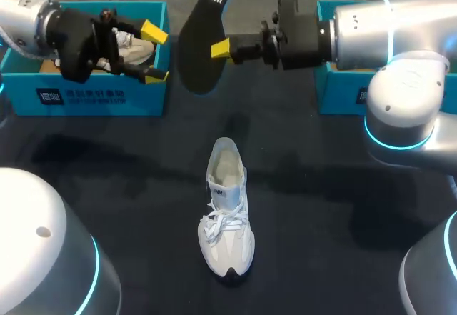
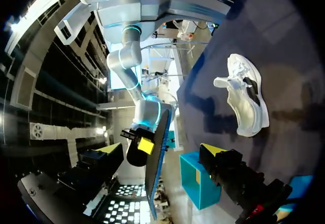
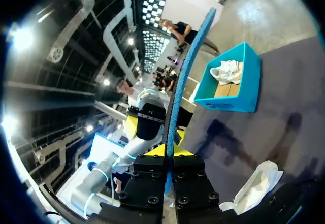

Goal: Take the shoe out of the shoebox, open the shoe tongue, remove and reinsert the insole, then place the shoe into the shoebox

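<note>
- Shoe (image 1: 227,215): white with white laces, dark at the toe's sole.
- Insole (image 1: 202,43): black face with a white logo, bright blue edge.
- Left shoebox (image 1: 93,99): teal with dark print.
- Right shoebox (image 1: 341,86): teal.
- Table (image 1: 328,215): black.
- Left gripper (image 1: 156,54) and right gripper (image 1: 220,49): black bodies, yellow tips.
- Left arm (image 1: 25,11) and right arm (image 1: 400,29): silver-grey with cyan light rings.

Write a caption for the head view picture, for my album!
Right gripper holds the flat black insole up; the white lace-up sneaker stands on the dark table.
</note>
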`<state>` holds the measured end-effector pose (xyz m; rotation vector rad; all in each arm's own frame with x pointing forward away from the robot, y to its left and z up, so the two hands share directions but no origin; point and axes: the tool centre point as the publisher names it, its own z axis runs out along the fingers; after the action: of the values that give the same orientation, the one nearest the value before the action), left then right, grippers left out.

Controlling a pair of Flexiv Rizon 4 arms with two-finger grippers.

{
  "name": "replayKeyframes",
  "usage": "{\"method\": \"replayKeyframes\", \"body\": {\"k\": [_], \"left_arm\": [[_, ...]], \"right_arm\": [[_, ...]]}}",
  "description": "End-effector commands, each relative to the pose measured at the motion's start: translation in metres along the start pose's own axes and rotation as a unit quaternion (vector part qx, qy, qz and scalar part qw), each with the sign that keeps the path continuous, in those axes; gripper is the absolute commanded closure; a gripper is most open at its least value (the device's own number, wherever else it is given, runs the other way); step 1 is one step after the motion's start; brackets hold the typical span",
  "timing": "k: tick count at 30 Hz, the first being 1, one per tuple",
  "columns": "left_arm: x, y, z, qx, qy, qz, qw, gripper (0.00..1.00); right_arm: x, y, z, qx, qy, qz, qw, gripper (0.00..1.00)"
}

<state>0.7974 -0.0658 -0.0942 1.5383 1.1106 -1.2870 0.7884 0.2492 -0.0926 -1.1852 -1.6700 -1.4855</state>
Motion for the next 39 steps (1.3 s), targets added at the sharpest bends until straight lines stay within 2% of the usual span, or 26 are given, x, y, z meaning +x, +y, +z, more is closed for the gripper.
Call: {"method": "replayKeyframes", "body": {"k": [1,9,15,18,33,35,38,39], "left_arm": [[0.010,0.002,-0.013,0.013,0.002,-0.018,1.000,0.00],[0.030,-0.004,-0.024,0.016,0.065,-0.061,0.996,0.00],[0.040,-0.012,-0.021,0.018,0.114,-0.086,0.990,0.00],[0.043,-0.014,-0.020,0.026,0.143,-0.093,0.985,0.00],[0.043,-0.014,-0.020,0.026,0.143,-0.093,0.985,0.00],[0.049,-0.014,-0.013,0.026,0.142,-0.091,0.985,0.00],[0.058,-0.016,-0.008,0.026,0.153,-0.081,0.985,0.00],[0.063,-0.015,-0.008,0.014,0.163,-0.074,0.984,0.00]], "right_arm": [[-0.008,-0.006,-0.004,0.010,0.014,-0.021,1.000,1.00],[-0.026,-0.017,-0.004,0.062,0.022,-0.072,0.995,1.00],[-0.038,-0.029,-0.015,0.075,0.023,-0.111,0.991,1.00],[-0.040,-0.038,-0.020,0.100,0.041,-0.121,0.987,1.00],[-0.040,-0.038,-0.020,0.100,0.041,-0.121,0.987,1.00],[-0.040,-0.038,-0.020,0.100,0.041,-0.121,0.987,1.00],[-0.054,-0.036,-0.026,0.085,0.014,-0.135,0.987,1.00],[-0.060,-0.037,-0.027,0.076,0.019,-0.142,0.987,1.00]]}}
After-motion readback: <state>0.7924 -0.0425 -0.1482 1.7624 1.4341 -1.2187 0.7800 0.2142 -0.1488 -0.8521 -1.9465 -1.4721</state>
